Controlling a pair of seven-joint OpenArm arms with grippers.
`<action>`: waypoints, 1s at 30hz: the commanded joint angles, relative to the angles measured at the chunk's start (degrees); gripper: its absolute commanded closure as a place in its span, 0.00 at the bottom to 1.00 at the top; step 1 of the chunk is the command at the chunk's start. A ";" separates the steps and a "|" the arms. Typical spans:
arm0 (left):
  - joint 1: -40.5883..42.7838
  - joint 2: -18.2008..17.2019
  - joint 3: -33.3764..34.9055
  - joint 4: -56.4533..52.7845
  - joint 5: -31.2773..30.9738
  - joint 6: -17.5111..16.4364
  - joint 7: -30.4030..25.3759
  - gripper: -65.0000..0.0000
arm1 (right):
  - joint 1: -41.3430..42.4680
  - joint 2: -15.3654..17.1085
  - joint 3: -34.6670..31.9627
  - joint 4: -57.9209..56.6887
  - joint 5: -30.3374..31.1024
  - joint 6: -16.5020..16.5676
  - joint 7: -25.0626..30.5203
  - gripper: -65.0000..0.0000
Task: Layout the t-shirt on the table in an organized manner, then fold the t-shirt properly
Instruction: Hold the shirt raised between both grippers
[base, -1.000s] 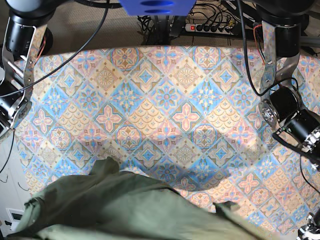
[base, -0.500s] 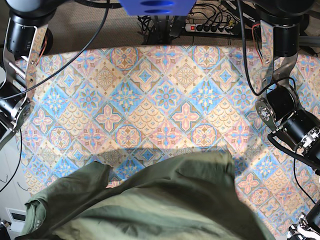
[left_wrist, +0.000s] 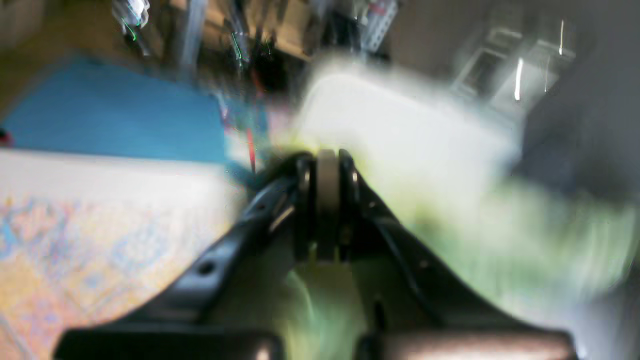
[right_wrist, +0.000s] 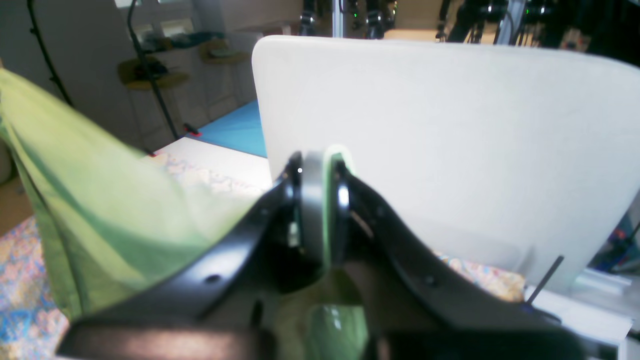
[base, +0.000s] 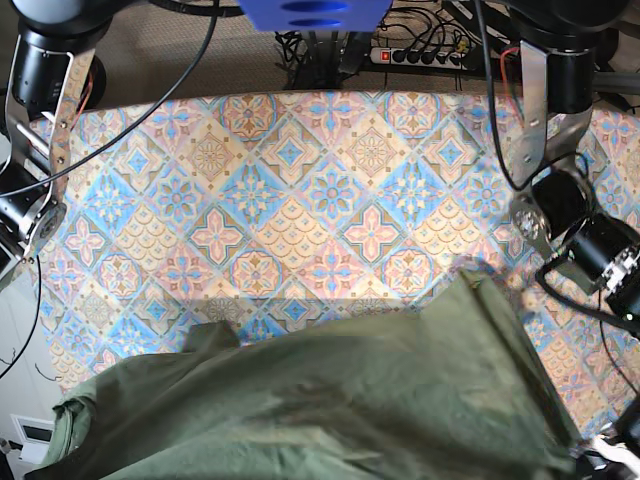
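One big table (base: 300, 200) under pink, blue and beige diamond-tiled cloth; the wrinkly olive-green cotton t-shirt (base: 330, 400) billows across its near edge, long axis side to side. Left gripper (left_wrist: 327, 200) and right gripper (right_wrist: 320, 210) each pinch cloth between pressed-together jaws, one at each end.

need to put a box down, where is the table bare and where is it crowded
Bare: the whole far half of the table, from the far edge down to the shirt, between the two arms. Crowded: the near strip, which the lifted shirt covers almost from side to side. Only slivers of cloth show at the near left and right corners.
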 joint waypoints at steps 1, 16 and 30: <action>-1.95 -0.95 3.77 4.55 -6.28 1.01 -2.59 1.00 | 2.08 0.67 -0.10 1.35 1.69 0.19 2.09 0.97; -1.34 -1.92 -1.42 -3.10 -3.46 4.35 -2.59 1.00 | 2.08 0.49 -0.36 1.17 1.77 0.19 1.92 0.97; -1.43 -1.83 -1.42 -3.01 -0.39 4.79 -2.59 1.00 | 0.06 0.49 -0.10 1.43 1.95 0.19 1.83 0.97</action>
